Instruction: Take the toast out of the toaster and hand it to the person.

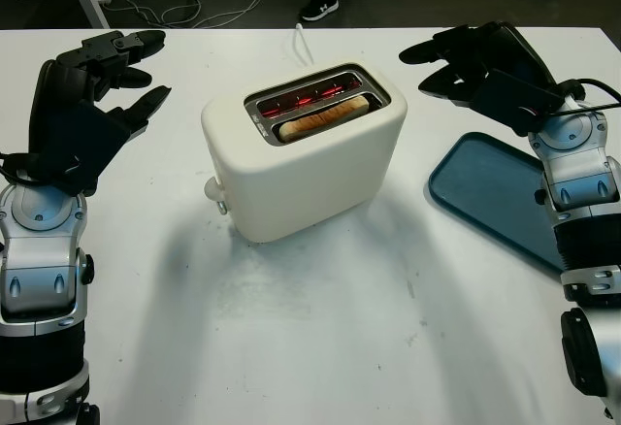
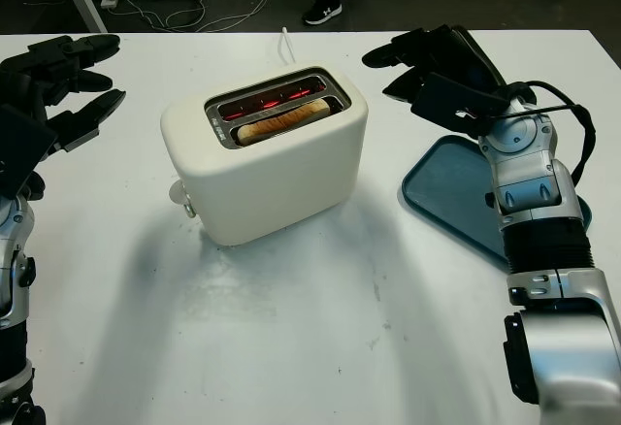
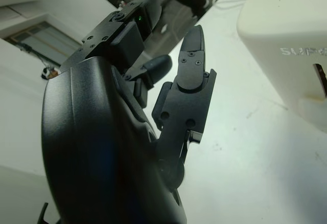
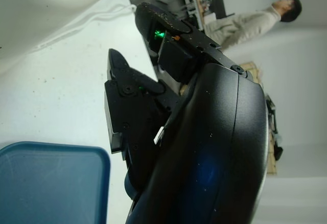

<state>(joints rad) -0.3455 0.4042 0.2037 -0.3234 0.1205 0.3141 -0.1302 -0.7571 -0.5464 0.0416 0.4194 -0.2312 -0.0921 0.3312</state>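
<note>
The browned toast slice point(image 1: 325, 116) stands in the cream plastic toaster's point(image 1: 310, 168) nearer slot, long axis toward the table's far right corner; the open-fingered right hand point(image 1: 475, 61) is judged slightly nearer than the open left hand point(image 1: 102, 85).

toaster: cream, rounded two-slot plastic toaster point(image 1: 306, 153), upright near the middle of the white table, closer to its far edge, turned at an angle; lever knob on its left end
slots: only the farther one glows red inside
toast: light brown bread slice point(image 1: 324, 117) standing in the nearer slot, top edge just above the rim
</note>
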